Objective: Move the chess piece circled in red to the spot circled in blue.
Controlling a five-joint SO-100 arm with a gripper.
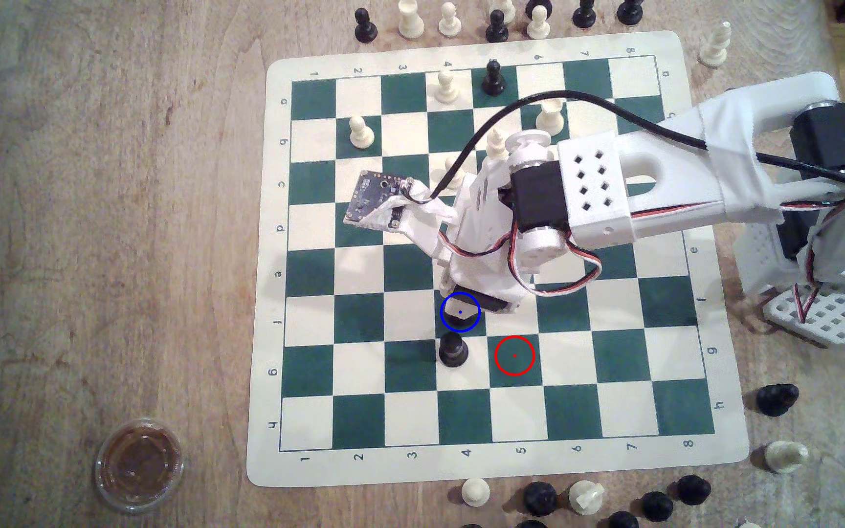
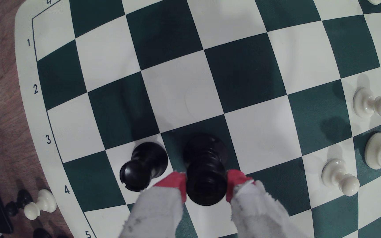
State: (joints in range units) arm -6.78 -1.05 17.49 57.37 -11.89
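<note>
Red-tipped end effector [image 2: 206,183] clamps the chess piece [image 2: 205,180] in the wrist view, hidden under the arm from outside.

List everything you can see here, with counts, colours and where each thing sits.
chess piece: one, glossy black, between the gripper's red tips, base on a green square
blue ring: one, drawn under the arm's end
red ring: one, on a bare green square
black rook: one, on the white square next to the blue ring
board: one, green and white, on the wooden table
cup: one, clear with brown contents, off the board's corner
spare pieces: several, black and white, along the board's edges
gripper: one, white with red tips, closed on the chess piece
</note>
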